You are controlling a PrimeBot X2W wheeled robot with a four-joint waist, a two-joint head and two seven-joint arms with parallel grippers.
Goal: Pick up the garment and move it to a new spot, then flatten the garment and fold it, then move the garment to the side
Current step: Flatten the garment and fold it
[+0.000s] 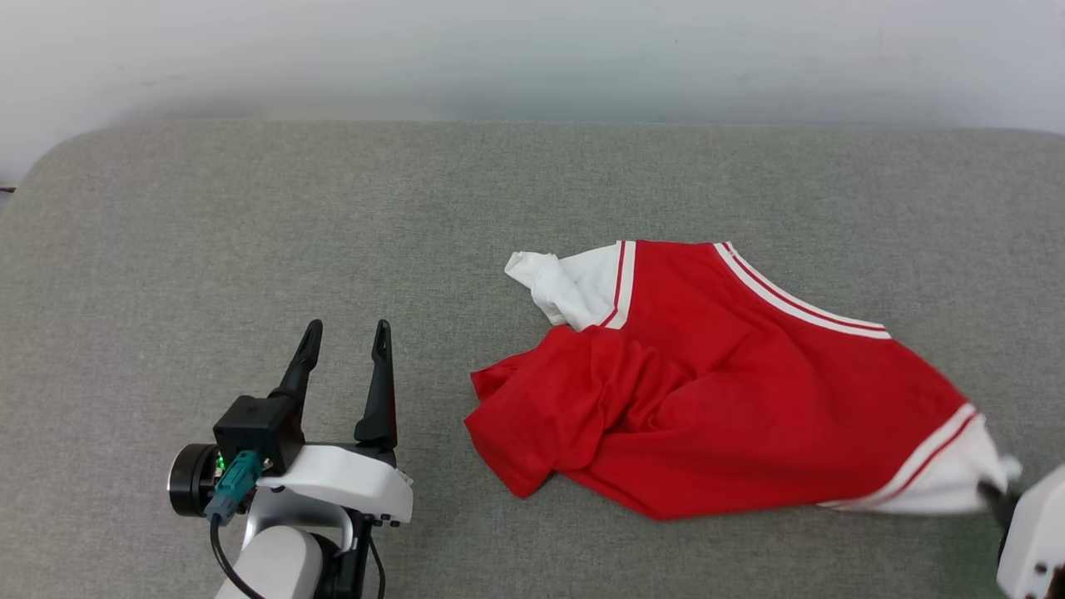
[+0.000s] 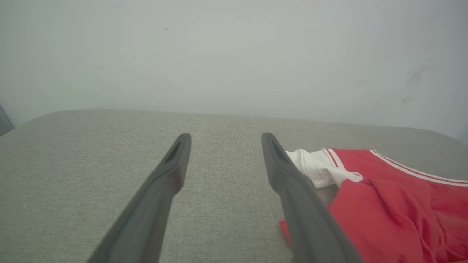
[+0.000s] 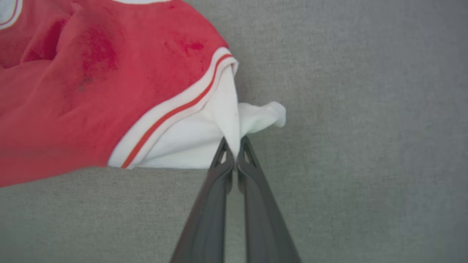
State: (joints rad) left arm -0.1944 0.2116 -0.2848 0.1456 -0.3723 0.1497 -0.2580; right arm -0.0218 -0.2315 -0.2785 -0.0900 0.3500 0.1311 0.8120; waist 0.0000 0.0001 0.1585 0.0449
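Head view: the red garment [image 1: 732,391] lies crumpled on the grey padded surface [image 1: 208,233], right of centre, one white sleeve [image 1: 566,287] bunched at its far left corner. The left pincer [image 1: 347,333] hovers left of it, fingers spread wide, holding nothing. At the lower right edge the right pincer [image 1: 994,495] meets the other white sleeve.

Left wrist view: the two spread fingers [image 2: 172,171] frame bare grey fabric; the garment lies to their right, before a pale wall [image 2: 234,54].

Right wrist view: the fingertips are pinched together on the sleeve's white cloth [image 3: 204,135], beside its striped trim [image 3: 172,113].
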